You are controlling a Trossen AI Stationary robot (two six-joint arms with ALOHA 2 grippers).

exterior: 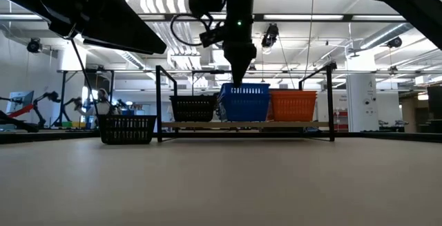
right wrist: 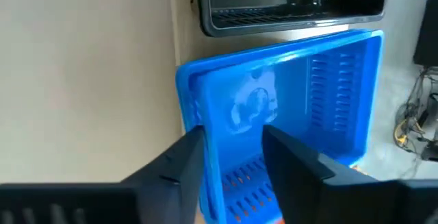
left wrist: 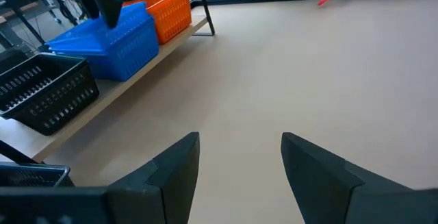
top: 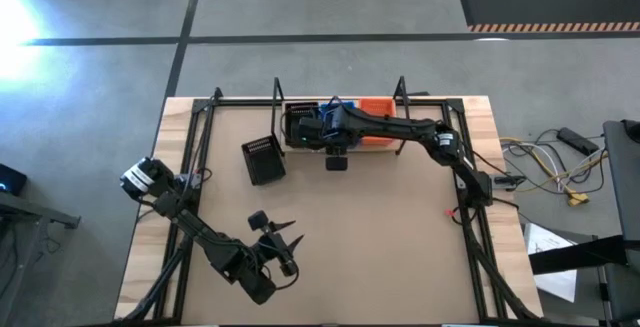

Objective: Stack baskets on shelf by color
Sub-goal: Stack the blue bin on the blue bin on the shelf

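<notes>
The shelf [exterior: 207, 124] stands at the table's far edge, its wooden board between black wire uprights. On it from left to right sit the black baskets [exterior: 193, 107], the blue baskets [exterior: 246, 105] and the orange baskets [exterior: 293, 105]. The blue top rim stands a little higher than the orange one. One more black basket [top: 263, 159] rests on its bottom on the table, in front of the shelf's left end. My right gripper [exterior: 238, 79] points down at the blue basket's near rim, open. My left gripper [top: 292, 250] waits open over the near-left table. My right gripper [right wrist: 233, 131] comes from above and stands astride the top blue basket's near wall [right wrist: 209, 148], one finger outside and one finger [right wrist: 287, 159] inside. The gap is wider than the wall, so I cannot tell whether either finger touches it. The basket sits level on the blue stack.
The right arm [top: 420, 132] stretches across the shelf's right half, above the orange baskets. Wire uprights [exterior: 160, 101] flank the shelf. Bare tabletop [top: 380, 237] lies between the shelf and the near edge. Black frame rails run along both table sides.
</notes>
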